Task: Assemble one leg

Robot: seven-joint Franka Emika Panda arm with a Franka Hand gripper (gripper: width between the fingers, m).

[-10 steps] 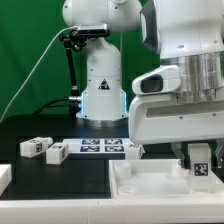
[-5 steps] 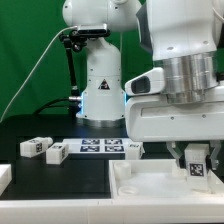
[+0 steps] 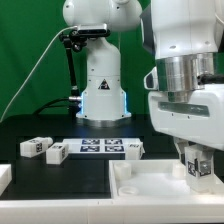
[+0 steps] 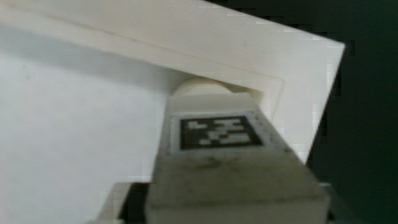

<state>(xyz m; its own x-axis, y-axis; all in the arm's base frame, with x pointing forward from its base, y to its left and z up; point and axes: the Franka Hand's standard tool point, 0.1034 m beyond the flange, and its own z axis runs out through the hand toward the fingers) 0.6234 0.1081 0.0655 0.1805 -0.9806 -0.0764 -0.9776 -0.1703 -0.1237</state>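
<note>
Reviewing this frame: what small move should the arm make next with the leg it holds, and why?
Probably twist the leg down into the corner socket. The gripper is shut on it, it stands upright at a corner of the white square piece, and in the wrist view its far end meets the socket, so seating it seems to be what remains.

The leg (image 3: 199, 166) sits at the tray's (image 3: 140, 188) corner on the exterior view's right, marker board (image 3: 100, 147) behind.
</note>
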